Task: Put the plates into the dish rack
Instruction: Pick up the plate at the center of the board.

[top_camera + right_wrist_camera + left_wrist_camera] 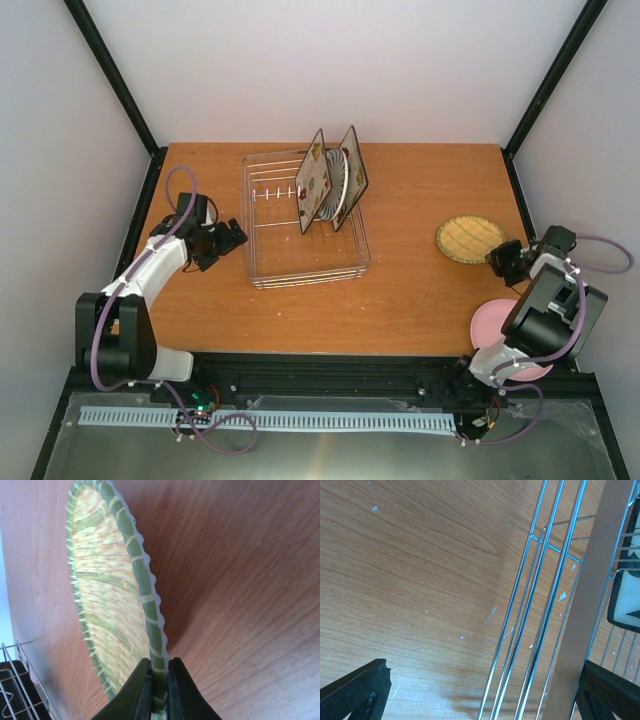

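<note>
The dish rack (262,262) stands on the table left of centre. Two square floral plates stand upright in its far right part, with round plates, one of them striped, between them. The round woven plate (468,238) is held tilted up off the table at the right, and my right gripper (497,258) is shut on its near rim (159,680). The pink plate (492,325) lies near the front edge, partly hidden under the right arm. My left gripper (235,237) is open at the rack's left side, with the rack's wires (535,605) running between its fingers (355,690).
Black frame posts rise at the table's back corners. A corner of the rack (15,680) shows at the lower left of the right wrist view. Bare wood lies between the rack and the woven plate.
</note>
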You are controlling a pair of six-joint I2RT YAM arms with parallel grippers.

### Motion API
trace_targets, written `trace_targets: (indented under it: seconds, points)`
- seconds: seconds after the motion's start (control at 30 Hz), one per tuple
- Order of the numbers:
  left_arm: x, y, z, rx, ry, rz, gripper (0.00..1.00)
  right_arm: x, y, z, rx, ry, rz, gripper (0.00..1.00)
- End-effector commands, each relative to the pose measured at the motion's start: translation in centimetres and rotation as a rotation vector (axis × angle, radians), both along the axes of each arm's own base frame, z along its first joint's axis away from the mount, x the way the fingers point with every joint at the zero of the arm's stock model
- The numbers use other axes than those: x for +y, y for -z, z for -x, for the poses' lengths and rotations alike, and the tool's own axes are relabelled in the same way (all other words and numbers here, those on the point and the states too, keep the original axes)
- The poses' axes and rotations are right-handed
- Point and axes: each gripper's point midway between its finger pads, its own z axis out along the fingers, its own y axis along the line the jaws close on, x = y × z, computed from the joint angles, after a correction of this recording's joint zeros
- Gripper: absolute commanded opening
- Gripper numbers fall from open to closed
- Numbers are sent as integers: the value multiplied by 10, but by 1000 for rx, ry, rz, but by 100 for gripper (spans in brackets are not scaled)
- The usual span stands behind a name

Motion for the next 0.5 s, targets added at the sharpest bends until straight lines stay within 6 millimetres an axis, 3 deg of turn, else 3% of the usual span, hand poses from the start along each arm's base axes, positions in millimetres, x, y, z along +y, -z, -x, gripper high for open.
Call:
trace_targets:
  seconds: [0.0,0.13,0.3,0.47]
  points:
    - [15,-16,-6,-41,-30,-57,100,7,-37,-15,-82,-48,60,3]
    - [6,-28,-14,-96,7,-18,100,21,-68,-28,-159,-108,104,3]
    - [-15,-61,-24,-208,71,86,100,38,-106,-40,-246,-174,141,3]
    - [-19,-79,-27,-236,95,107,100,53,-146,-48,-317,-235,207,3]
